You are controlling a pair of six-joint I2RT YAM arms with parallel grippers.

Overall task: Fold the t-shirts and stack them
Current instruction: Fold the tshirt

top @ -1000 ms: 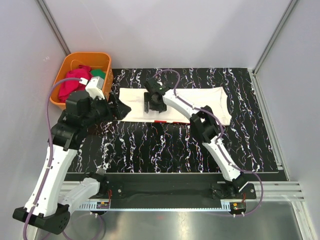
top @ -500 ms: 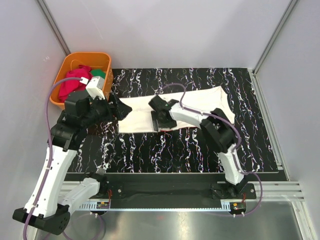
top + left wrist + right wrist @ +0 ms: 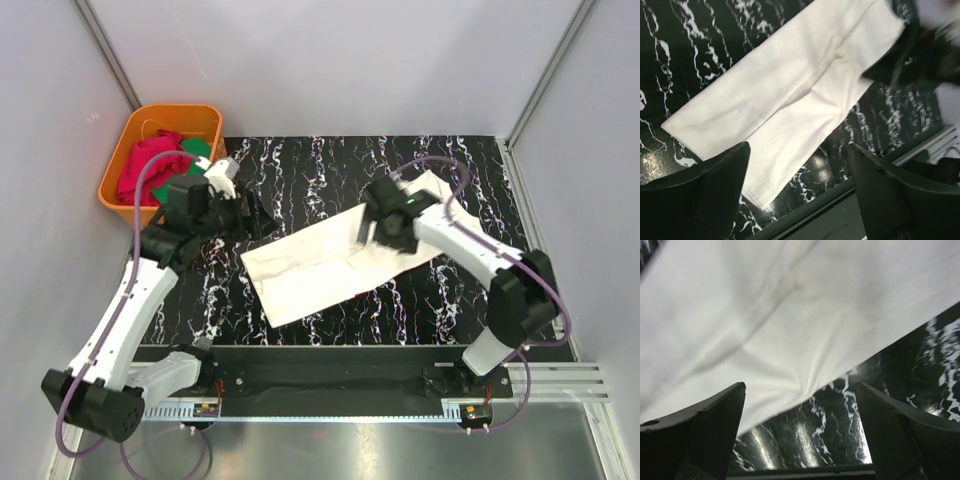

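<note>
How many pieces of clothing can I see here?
3: a cream-white t-shirt folded long on the table, plus a red garment and what looks like a green one in the orange tub. More may hide underneath.

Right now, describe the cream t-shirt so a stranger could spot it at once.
Find the black white-veined tabletop. Across its middle lies the cream t-shirt, folded into a long diagonal strip. It is the only pale, flat garment; the red and green clothes sit bunched in the orange tub.
</note>
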